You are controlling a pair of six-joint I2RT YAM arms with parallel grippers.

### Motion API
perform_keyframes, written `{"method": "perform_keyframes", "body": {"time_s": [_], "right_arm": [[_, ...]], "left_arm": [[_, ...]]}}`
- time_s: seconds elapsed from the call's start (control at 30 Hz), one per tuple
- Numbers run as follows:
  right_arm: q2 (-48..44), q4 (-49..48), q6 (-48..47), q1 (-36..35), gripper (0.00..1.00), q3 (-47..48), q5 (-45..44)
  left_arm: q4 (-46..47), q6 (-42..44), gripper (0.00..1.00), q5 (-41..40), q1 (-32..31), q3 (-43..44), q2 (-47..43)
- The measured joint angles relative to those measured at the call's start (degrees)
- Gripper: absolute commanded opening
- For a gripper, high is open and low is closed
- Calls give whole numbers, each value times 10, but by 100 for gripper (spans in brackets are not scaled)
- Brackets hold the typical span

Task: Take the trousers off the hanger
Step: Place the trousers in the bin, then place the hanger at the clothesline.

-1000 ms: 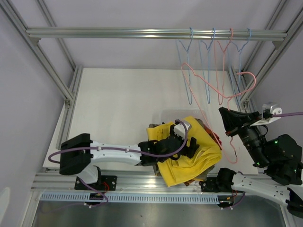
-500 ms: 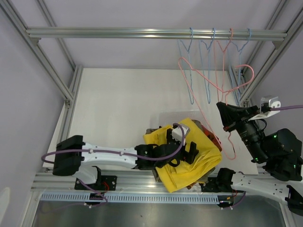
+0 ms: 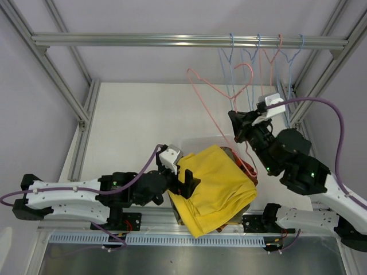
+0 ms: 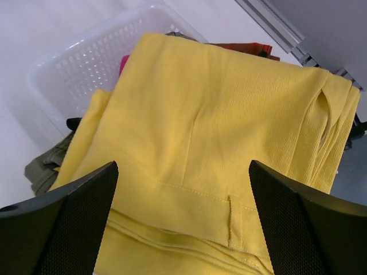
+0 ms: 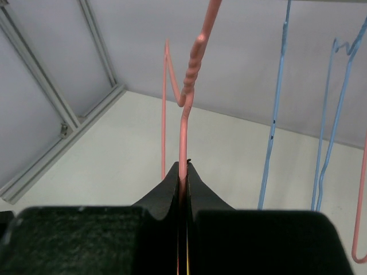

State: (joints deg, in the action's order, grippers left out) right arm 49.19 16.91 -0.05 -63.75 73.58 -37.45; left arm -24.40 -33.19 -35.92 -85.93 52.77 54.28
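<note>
Yellow trousers (image 3: 215,183): folded and lying on top of the pile, in the lower middle of the top view. They are off the hanger.
Pile under them: more trousers peek out in the left wrist view. An orange-red pair (image 4: 241,47) is at the top, an olive pair (image 4: 43,166) is at the left, and a bit of a pink pair (image 4: 123,62) shows too.
Basket (image 4: 63,74): clear plastic with little holes. The pile sits in it.
Left gripper (image 4: 182,166): its two fingers are spread wide and hold nothing. It is by the left edge of the yellow trousers. I cannot tell if it touches them.
Right gripper (image 5: 182,169): pinched tight on the thin wire of the pink hanger (image 5: 182,137).
Pink hanger: bare, with no cloth on it. It is held up in the upper middle of the top view, near the rail (image 3: 143,40) but not hooked on it.
Other hangers (image 5: 277,86): blue and pink wire ones hang on the rail at the upper right. All look bare.
Done: the yellow trousers are off and in the basket. No trousers show on any hanger.
Left to do: I think not much. Maybe the pink hanger goes back on the rail with the others.
</note>
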Motion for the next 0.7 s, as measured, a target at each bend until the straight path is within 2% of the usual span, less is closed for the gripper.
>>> {"method": "perform_keyframes", "body": {"time_s": [0.3, 0.47, 0.57, 0.7], "right_arm": [[97, 4, 28, 130, 0, 29, 70], [150, 6, 30, 145, 0, 64, 87], [188, 13, 29, 146, 0, 112, 93], [232, 17, 27, 147, 0, 170, 94]], "left_arm": [[-39, 89, 99, -16, 0, 33, -19], [-51, 173, 99, -46, 12, 96, -57], [-24, 228, 99, -62, 59, 96, -114], [41, 279, 99, -68, 147, 32, -201]]}}
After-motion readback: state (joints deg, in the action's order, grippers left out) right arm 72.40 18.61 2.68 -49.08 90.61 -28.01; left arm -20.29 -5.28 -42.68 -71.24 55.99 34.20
